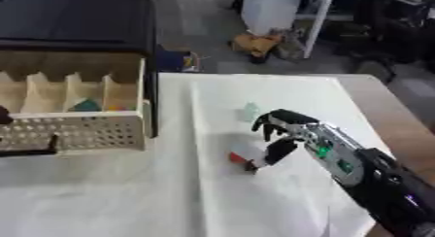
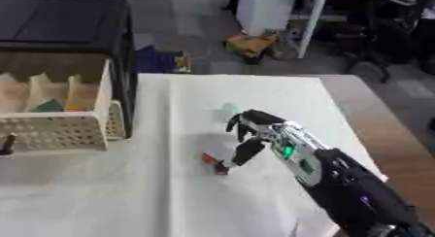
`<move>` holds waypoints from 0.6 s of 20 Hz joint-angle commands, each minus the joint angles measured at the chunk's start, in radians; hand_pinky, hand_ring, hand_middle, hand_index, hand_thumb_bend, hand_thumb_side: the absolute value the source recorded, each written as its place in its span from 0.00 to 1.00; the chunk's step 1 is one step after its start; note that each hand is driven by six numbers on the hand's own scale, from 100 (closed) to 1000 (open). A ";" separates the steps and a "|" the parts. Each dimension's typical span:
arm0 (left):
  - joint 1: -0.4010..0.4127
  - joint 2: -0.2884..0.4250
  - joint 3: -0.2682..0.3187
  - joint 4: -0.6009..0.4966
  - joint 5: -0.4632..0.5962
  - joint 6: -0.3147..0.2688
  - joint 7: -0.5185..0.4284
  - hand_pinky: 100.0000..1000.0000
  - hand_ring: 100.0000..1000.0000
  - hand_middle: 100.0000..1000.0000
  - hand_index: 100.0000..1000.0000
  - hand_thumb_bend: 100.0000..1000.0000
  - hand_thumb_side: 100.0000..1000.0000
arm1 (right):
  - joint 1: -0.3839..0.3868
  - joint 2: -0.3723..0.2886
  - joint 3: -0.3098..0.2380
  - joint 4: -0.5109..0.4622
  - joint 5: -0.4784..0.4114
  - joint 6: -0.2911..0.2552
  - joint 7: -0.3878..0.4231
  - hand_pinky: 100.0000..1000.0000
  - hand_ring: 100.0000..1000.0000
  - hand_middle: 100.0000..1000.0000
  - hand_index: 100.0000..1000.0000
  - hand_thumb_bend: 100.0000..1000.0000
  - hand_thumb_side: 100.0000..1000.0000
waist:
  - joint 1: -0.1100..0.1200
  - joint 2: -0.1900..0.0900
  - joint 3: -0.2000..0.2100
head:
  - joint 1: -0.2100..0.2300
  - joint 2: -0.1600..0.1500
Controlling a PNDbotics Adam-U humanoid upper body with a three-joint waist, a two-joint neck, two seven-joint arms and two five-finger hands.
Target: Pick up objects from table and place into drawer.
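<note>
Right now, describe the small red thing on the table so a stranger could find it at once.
Start at the white table and follow the black right robot hand reaching in from the right. Just under its fingertips lies the small red thing. The only other loose piece nearby is a pale green one, farther back, behind the hand.

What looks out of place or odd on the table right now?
Nothing stands out. The drawer is open and holds a green item. The right hand reaches down to a small red object on the white table; a pale green object lies beyond.
</note>
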 commanded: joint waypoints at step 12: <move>0.000 -0.001 0.002 -0.005 0.000 0.011 -0.001 0.48 0.47 0.53 0.68 0.02 1.00 | 0.010 0.005 -0.026 -0.025 0.010 0.020 -0.033 0.66 0.71 0.40 0.75 0.66 0.37 | 0.003 -0.009 0.003 | -0.008 -0.016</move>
